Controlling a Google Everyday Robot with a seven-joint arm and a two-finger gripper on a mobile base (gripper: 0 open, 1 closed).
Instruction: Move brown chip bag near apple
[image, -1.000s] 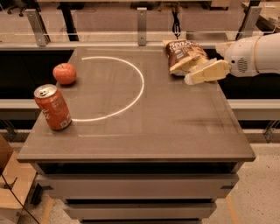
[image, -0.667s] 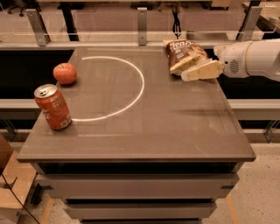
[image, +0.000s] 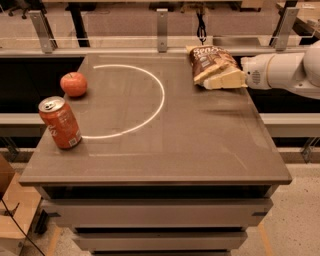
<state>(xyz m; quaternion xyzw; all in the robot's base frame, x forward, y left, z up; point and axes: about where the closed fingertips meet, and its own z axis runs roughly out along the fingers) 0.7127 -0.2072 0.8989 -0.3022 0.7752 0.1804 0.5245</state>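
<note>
The brown chip bag (image: 209, 59) lies at the far right of the table top, dark brown with white lettering and a pale lower edge. My gripper (image: 216, 80) reaches in from the right and sits against the bag's near, lower edge, low over the table. The white arm (image: 280, 72) extends off the right side. The red-orange apple (image: 73, 83) sits at the far left of the table, well apart from the bag.
An orange soda can (image: 60, 122) stands upright near the left front edge, in front of the apple. A white circle line (image: 159, 102) is drawn on the grey table (image: 200, 150). A rail with posts (image: 161, 22) runs behind the table.
My gripper has moved left and farther back, from beside the bag to right against its near edge. The bag, apple and can have not moved.
</note>
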